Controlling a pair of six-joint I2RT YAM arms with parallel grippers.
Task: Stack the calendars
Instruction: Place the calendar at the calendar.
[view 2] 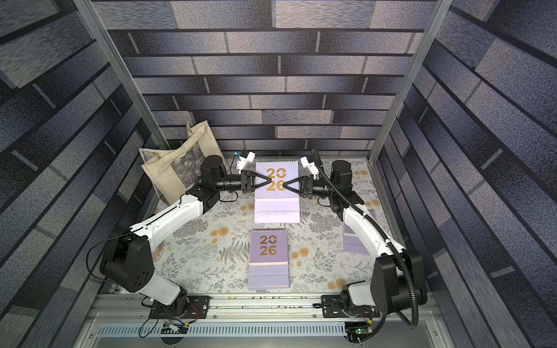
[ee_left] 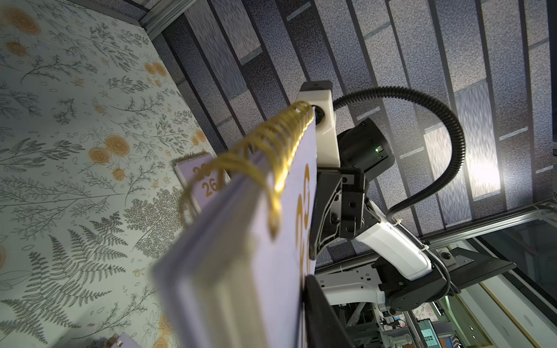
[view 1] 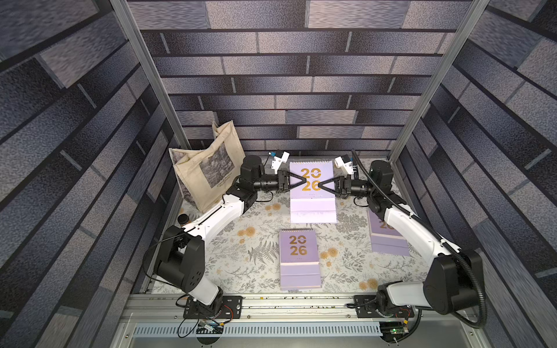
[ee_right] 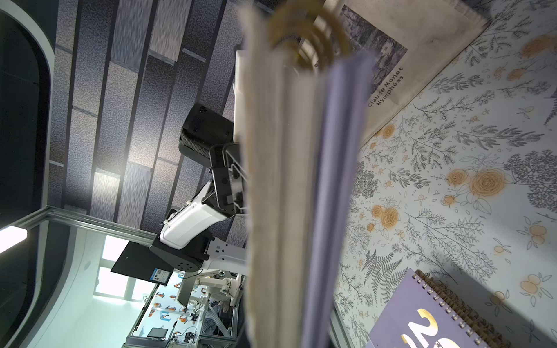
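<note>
A lavender calendar with gold "20 26" numerals hangs above the back middle of the table, held from both sides. My left gripper is still closing on its left edge and my right gripper is shut on its right edge; the tips nearly meet over the cover. In the left wrist view this calendar shows its gold spiral, with one dark finger pressed on the cover. The right wrist view shows it edge-on, hiding the fingers. A second calendar lies flat front centre, a third partly under the right arm.
A cream tote bag leans at the back left, close behind the left arm. The floral table cover runs to a metal rail along the front. Brick-patterned walls close in the back and both sides.
</note>
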